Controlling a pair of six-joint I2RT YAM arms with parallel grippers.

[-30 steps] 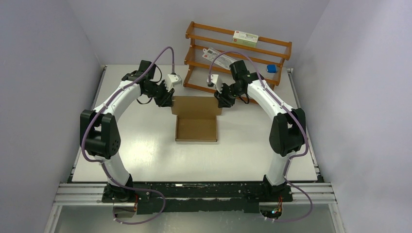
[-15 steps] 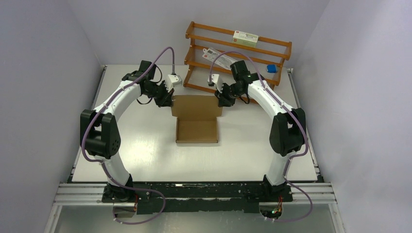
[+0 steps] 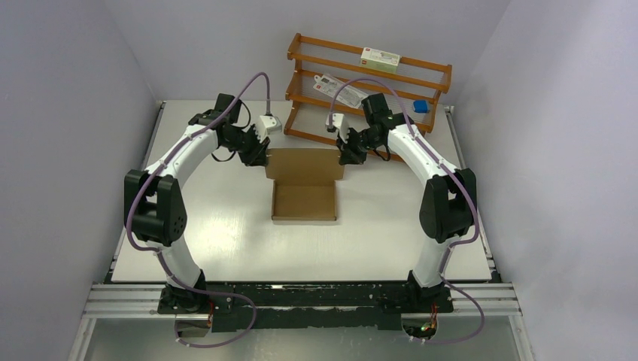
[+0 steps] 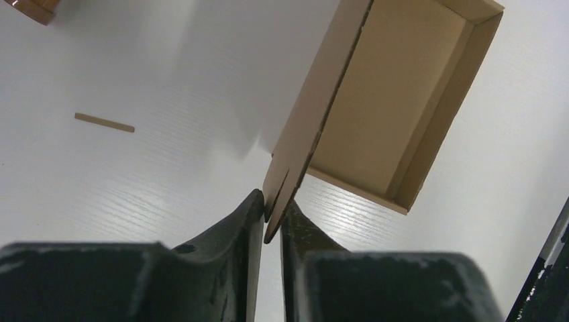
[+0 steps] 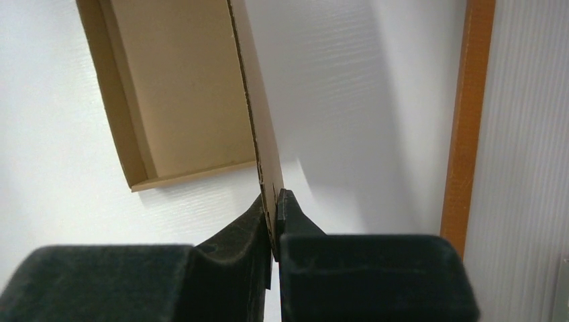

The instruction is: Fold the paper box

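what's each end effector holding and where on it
Both hold the paper box by its lid flap: the left end effector pinches its left corner, the right end effector its right corner.

Nothing legible; print on the carton (image 3: 379,59) (white, green) seems too small to read.

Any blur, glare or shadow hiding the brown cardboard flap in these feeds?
Left wrist view: left gripper blurred up close, plain brown cardboard paper box sharp, soft shadow on the white table. Right wrist view: right gripper blurred too, flap edge crisp. Top view: even light, no glare on the paper box.
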